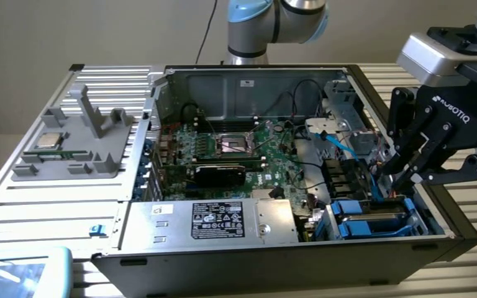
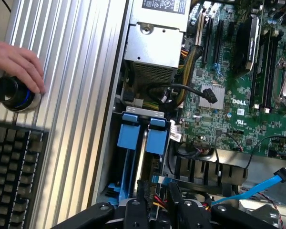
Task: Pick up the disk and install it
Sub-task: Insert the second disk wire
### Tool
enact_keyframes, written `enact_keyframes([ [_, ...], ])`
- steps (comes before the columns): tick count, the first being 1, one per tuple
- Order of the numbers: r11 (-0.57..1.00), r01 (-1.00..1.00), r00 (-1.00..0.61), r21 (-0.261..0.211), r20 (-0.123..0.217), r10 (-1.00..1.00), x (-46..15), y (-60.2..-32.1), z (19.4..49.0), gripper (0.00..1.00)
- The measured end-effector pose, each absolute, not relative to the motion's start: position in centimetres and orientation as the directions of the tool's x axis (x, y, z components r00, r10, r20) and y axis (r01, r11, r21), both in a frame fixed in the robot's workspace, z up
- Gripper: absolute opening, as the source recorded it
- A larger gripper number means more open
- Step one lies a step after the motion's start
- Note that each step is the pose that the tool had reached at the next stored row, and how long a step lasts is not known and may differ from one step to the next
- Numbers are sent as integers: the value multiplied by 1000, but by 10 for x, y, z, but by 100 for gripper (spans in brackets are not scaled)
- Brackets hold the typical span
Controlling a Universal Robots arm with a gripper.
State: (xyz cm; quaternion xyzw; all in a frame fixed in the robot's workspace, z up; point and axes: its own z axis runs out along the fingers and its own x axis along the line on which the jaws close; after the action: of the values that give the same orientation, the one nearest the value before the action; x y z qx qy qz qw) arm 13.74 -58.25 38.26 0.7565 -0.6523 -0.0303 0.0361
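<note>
The disk (image 1: 372, 218), grey metal in a bright blue carrier, sits in the drive bay at the near corner of the open computer case (image 1: 247, 264), on the exterior view's right. My gripper (image 1: 402, 181) hangs just above the far end of that bay and points down into the case. In the wrist view the disk's blue carrier (image 2: 133, 143) stands edge-on in the bay. A second blue carrier (image 2: 157, 136) is beside it, and my gripper (image 2: 155, 210) is close over their end, among loose wires. I cannot tell whether it touches the carrier.
A silver power supply (image 1: 222, 220) lies beside the bay, with the motherboard (image 1: 238, 152) and a blue cable (image 1: 338, 146) behind it. A grey fixture (image 1: 77, 146) with a small chip stands on the exterior view's left. A hand (image 2: 14, 59) rests on a black knob (image 2: 12, 93) above a keyboard (image 2: 14, 167).
</note>
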Motion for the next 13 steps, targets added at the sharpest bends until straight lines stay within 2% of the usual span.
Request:
enact_keyframes([
  [10, -146, -985, 147, 94, 1, -989, 137, -582, 383, 27],
  [13, -146, -985, 147, 94, 1, -989, 137, -582, 383, 11],
])
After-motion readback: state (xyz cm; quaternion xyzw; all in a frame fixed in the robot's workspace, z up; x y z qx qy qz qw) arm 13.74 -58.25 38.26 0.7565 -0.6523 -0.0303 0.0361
